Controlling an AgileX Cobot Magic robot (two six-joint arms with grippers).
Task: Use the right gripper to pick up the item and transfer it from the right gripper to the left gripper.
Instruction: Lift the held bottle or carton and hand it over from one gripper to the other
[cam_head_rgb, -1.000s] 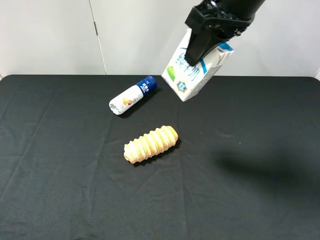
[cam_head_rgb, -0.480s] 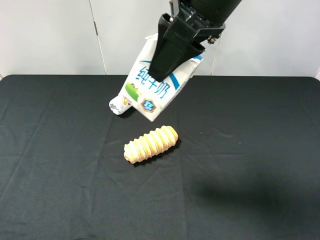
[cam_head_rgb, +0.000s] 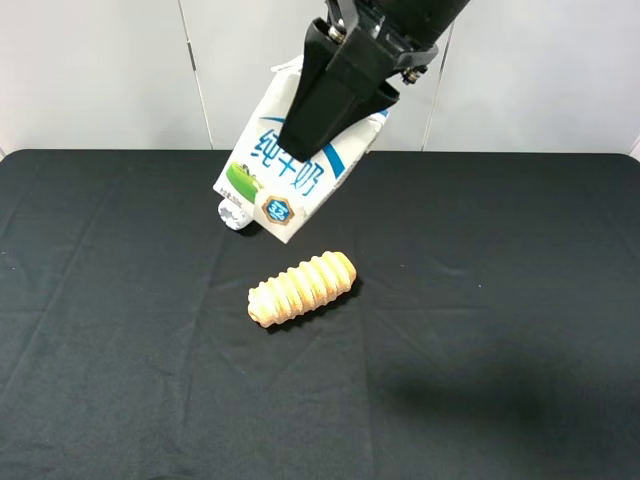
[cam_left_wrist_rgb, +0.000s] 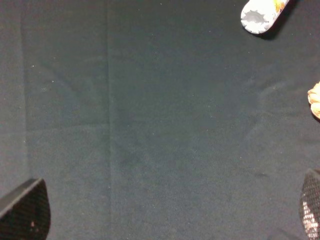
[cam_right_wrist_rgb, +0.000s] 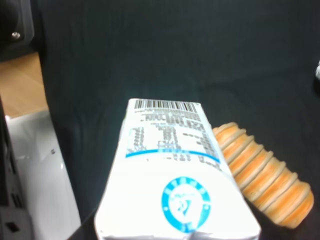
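The right end effector (cam_head_rgb: 300, 140) is gripping the white-and-blue milk carton (cam_head_rgb: 272, 190) by its upper part and is holding it tilted in the air, green-edged base lowest, well above the black-clothed counter (cam_head_rgb: 500, 300). Below the carried carton, a ridged orange-tan bread roll (cam_head_rgb: 302, 287) is lying on the counter, and a white bottle (cam_head_rgb: 232, 213) is peeking out from behind the carton's lower corner. The left end effector (cam_left_wrist_rgb: 167, 215) is hovering over the cloth with its fingers (cam_left_wrist_rgb: 25, 212) spread wide, the bottle and roll lying well off to one side of it.
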